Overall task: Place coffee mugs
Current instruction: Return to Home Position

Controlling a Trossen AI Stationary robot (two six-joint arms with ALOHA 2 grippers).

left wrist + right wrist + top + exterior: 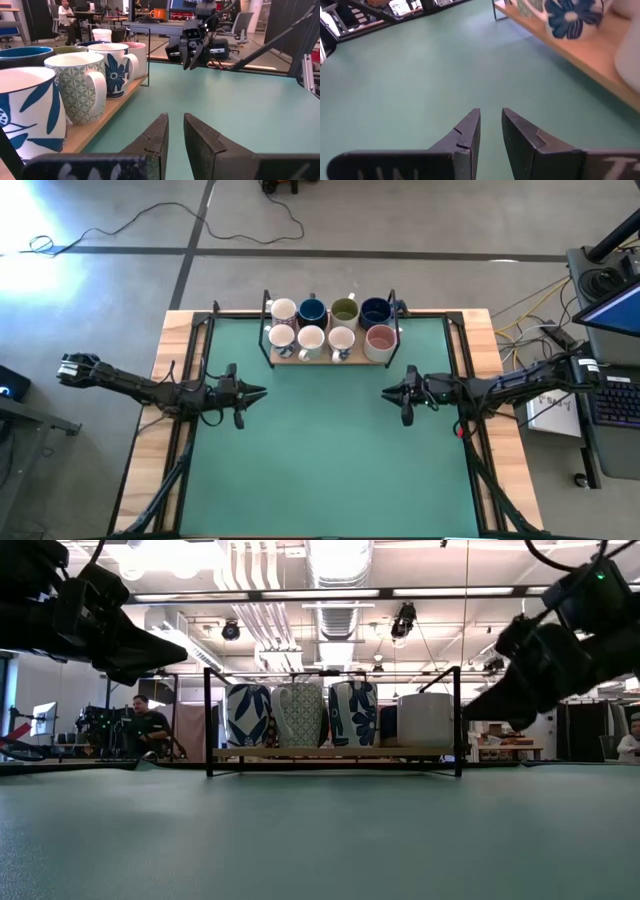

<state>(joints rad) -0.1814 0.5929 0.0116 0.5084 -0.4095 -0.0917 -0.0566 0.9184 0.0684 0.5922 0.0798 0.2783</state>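
Several coffee mugs [311, 338] stand upright in two rows on a wooden rack [322, 361] with a black frame, at the middle of the table's far edge. The low view shows patterned mugs [352, 712] on its board. My left gripper [262, 391] hovers over the green mat left of centre and points toward the right. My right gripper [385, 391] hovers right of centre and points toward the left. Both stand nearer than the rack. Each has a narrow gap between its fingers with nothing in it, as seen for my left gripper [176, 117] and my right gripper [491, 112].
The green mat [320, 460] stretches bare between and in front of the grippers. Black rails [190, 380] run along both sides of the table. A desk with a keyboard [615, 400] stands beyond the right edge. People sit in the room behind [148, 720].
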